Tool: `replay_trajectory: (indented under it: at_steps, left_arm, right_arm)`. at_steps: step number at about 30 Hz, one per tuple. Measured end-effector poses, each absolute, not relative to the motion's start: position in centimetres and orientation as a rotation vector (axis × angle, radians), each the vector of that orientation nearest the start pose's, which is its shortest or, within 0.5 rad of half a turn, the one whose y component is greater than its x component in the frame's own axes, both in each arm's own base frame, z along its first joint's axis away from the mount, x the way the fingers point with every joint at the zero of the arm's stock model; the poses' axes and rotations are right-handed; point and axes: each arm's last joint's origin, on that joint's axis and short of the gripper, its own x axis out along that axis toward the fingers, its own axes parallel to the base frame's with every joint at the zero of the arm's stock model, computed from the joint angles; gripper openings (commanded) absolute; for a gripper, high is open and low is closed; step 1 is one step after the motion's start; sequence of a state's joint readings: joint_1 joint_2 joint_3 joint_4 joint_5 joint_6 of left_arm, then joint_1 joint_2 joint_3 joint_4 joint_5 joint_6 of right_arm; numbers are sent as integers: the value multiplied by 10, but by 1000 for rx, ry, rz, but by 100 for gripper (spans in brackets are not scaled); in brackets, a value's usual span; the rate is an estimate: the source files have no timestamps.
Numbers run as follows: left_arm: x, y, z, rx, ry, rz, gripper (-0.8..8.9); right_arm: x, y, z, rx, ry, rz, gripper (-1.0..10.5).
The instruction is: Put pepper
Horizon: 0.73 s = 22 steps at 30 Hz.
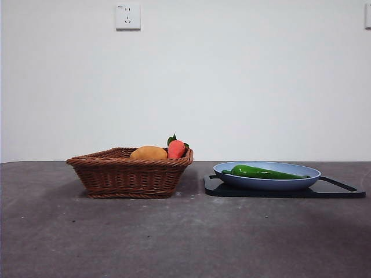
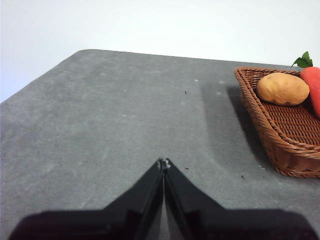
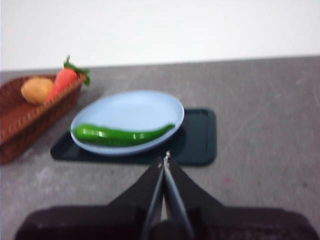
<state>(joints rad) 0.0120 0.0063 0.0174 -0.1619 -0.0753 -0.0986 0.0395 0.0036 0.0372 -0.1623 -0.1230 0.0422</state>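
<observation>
The long dark-green pepper (image 1: pixel 264 172) lies across the blue plate (image 1: pixel 301 182), which sits on a black tray (image 1: pixel 342 191) at the right. The right wrist view shows the pepper (image 3: pixel 120 134) on the near side of the plate (image 3: pixel 135 107). My right gripper (image 3: pixel 165 158) is shut and empty, a short way back from the tray's edge. My left gripper (image 2: pixel 163 162) is shut and empty over bare table, to the left of the wicker basket (image 2: pixel 282 145). Neither gripper shows in the front view.
The brown wicker basket (image 1: pixel 130 174) stands left of the tray and holds a rounded yellow-orange fruit (image 1: pixel 148 153) and a red-orange item with green leaves (image 1: pixel 175 148). The table is dark grey (image 1: pixel 185 237). A white wall with a socket is behind.
</observation>
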Motion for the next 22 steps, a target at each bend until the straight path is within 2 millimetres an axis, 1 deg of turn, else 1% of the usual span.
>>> replay_trajectory:
  at_steps: [6, 22]
  left_arm:
    - [96, 3, 153, -94, 146, 95, 8]
    - [96, 3, 153, -94, 146, 95, 8]
  right_arm:
    - [93, 7, 154, 62, 195, 158, 11]
    - [93, 7, 154, 91, 198, 154, 11]
